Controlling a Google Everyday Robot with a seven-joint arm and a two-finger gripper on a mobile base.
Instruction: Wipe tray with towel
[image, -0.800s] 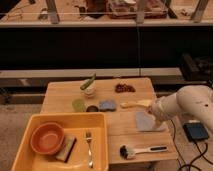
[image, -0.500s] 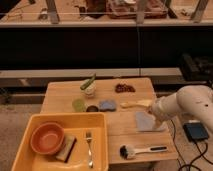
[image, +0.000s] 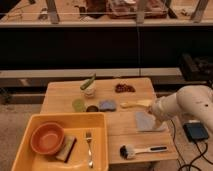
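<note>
I work down from the wooden table (image: 65, 97) that fills the middle of the frame. The yellow-orange tray (image: 64, 116) sits at the lower left, overhanging the table's near corner, and it is far from bare: a round orange bowl (image: 47, 139), a sponge-like block (image: 66, 148) and a fork (image: 89, 149) lie inside it. The white arm (image: 192, 105) comes in from the right edge, and the gripper (image: 156, 114) hovers well above the upper right corner of the pale grey towel (image: 144, 122), which lies flat on the boards right of centre, well apart from the tray. The fingers stand spread wide and I see nothing held between them. As I judge it, the step in hand is picking up the towel. To do it well I would come straight down on that near corner, press lightly into the wood so the thin cloth bunches between the pads, then close and lift slowly to check that it comes up. I would keep clear of the brush (image: 140, 149) just below, and plan the sweep toward the tray's open right strip beside the fork.
</note>
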